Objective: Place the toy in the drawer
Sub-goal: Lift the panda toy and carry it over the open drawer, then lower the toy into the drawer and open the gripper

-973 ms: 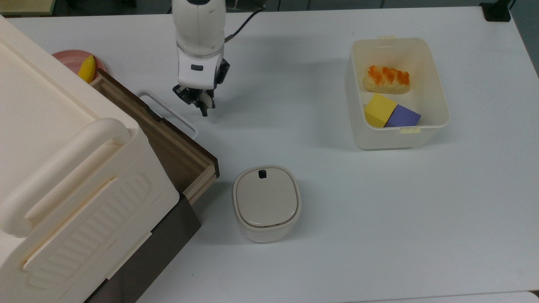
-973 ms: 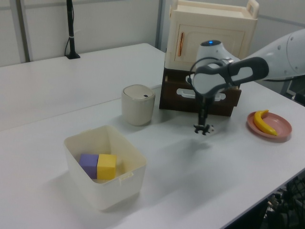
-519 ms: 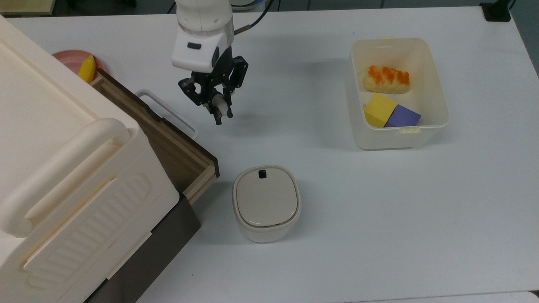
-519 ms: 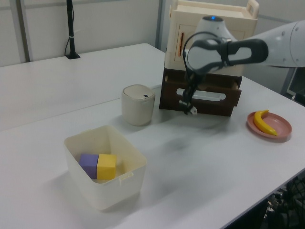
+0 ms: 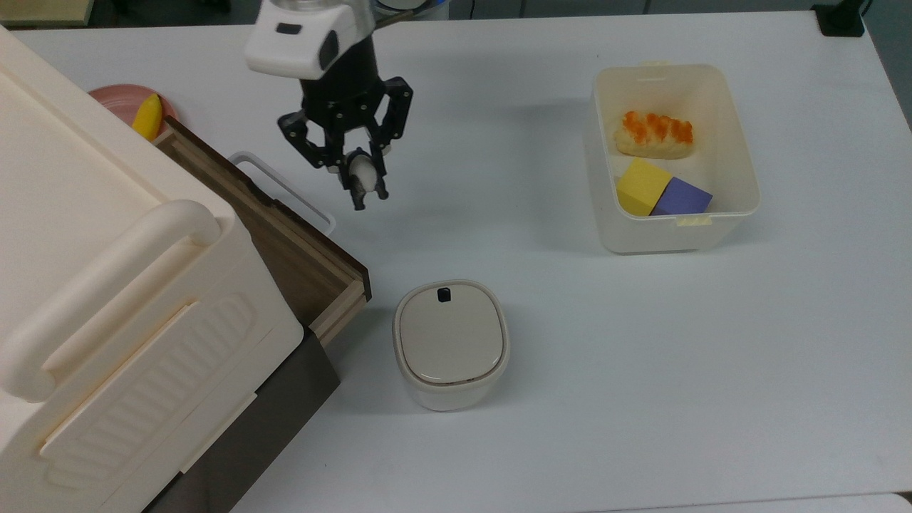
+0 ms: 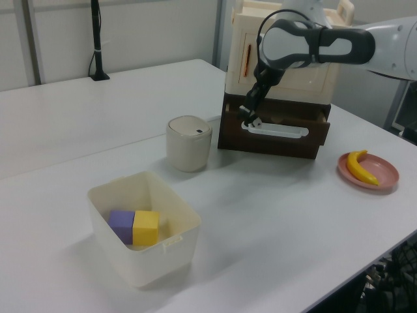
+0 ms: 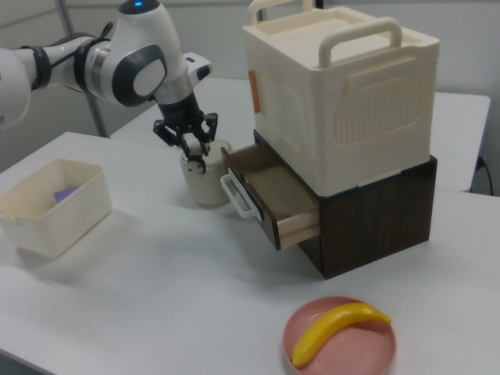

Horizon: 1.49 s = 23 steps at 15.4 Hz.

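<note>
White table (image 5: pixel 541 442), drawer (image 7: pixel 275 193) open, bare inside, hand (image 5: pixel 365 187) pinching toy (image 5: pixel 362 169)

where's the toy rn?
The toy is held in the end effector, above the table in the top view, just right of the open drawer's white handle.

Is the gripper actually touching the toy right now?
Touching. In the top view the gripper is shut on the toy, which sits pinched between its fingertips above the table.
</note>
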Available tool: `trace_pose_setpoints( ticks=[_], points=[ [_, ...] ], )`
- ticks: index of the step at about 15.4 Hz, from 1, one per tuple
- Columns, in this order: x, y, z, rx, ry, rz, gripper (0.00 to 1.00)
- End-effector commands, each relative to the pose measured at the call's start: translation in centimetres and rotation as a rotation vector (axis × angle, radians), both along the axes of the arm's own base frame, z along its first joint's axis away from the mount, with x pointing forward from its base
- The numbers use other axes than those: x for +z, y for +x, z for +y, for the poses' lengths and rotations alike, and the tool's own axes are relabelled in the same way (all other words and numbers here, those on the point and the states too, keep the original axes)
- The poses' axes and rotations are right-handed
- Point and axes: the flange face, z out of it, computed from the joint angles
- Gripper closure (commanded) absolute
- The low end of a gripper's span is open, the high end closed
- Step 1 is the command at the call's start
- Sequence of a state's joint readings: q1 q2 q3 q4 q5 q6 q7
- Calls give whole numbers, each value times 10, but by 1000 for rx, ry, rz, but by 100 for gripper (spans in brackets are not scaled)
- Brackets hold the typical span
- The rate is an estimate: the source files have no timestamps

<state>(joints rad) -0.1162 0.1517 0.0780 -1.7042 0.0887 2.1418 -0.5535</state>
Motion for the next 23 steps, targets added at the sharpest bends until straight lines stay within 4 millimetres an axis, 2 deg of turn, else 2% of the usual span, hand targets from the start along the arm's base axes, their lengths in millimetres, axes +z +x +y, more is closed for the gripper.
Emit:
trace_pose_setpoints(
  ticks=[1, 7, 10, 13, 18, 19, 20, 23],
  points=[
    [15, 1, -39, -75, 36, -14, 100],
    [6, 5, -90, -156, 26, -7, 100],
    [3, 11, -128, -217, 41, -20, 100],
    [-2, 11, -144, -217, 44, -18, 100],
    [-4, 10, -149, -210, 39, -16, 99],
    [-3, 9, -148, -210, 40, -18, 83],
    [-3, 9, -149, -212, 38, -17, 56],
    [-6, 9, -148, -207, 29, -11, 17]
  ],
)
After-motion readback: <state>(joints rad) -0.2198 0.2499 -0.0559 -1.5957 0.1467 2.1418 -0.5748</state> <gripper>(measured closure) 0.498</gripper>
